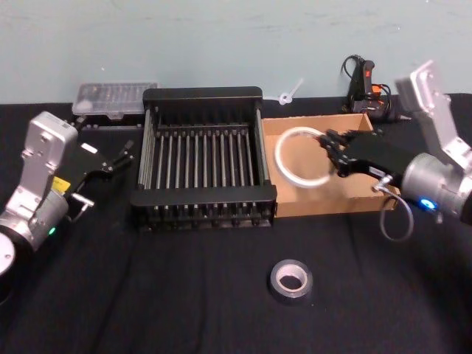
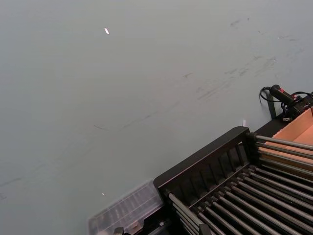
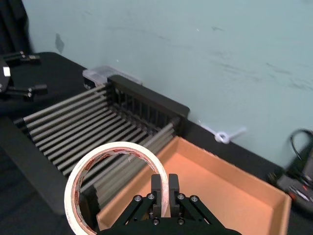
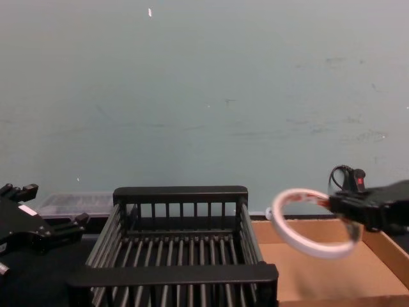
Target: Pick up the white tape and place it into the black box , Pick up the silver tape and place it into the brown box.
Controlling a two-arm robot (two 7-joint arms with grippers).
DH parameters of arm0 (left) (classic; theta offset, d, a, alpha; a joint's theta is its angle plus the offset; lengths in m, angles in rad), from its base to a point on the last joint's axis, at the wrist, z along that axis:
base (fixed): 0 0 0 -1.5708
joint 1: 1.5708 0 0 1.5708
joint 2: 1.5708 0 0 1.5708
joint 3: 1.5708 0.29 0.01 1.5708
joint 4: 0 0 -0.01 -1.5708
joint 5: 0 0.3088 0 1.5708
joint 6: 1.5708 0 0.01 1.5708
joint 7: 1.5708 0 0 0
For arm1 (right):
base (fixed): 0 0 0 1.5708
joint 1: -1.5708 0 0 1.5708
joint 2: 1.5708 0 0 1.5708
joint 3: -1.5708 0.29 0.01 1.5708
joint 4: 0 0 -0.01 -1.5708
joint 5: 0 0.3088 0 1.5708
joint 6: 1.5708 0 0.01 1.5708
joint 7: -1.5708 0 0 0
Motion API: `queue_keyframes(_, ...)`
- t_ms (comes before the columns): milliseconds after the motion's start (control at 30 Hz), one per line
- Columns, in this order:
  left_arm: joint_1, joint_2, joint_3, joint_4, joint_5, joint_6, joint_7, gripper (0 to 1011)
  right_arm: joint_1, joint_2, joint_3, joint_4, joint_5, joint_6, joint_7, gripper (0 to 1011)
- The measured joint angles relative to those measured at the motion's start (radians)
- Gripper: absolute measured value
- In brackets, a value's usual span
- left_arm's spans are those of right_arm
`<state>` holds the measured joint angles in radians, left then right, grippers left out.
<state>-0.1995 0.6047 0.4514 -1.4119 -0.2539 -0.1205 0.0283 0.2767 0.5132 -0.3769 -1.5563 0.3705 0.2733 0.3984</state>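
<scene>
Right of centre in the head view, the right gripper [image 1: 330,153] pinches the white tape [image 1: 300,156] above the brown box [image 1: 346,188]. At far left, the left gripper [image 1: 122,155] hangs with jaws spread. The silver tape [image 1: 290,279] lies on the surface.

brown box [image 4: 332,268] cut off, white tape [image 4: 311,224] blurred

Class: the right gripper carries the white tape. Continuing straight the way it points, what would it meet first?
Probably the black box: the right gripper, holding the white tape above the brown box, points toward its rim, though height is unclear.
</scene>
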Motion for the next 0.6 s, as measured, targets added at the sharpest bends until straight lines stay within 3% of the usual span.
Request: queue_keyframes(600,0.0,0.0,0.0,0.0,0.0,0.0,0.0,1001,0.171,-0.127,-0.099,0.187,-0.059,-0.061,0.058,95)
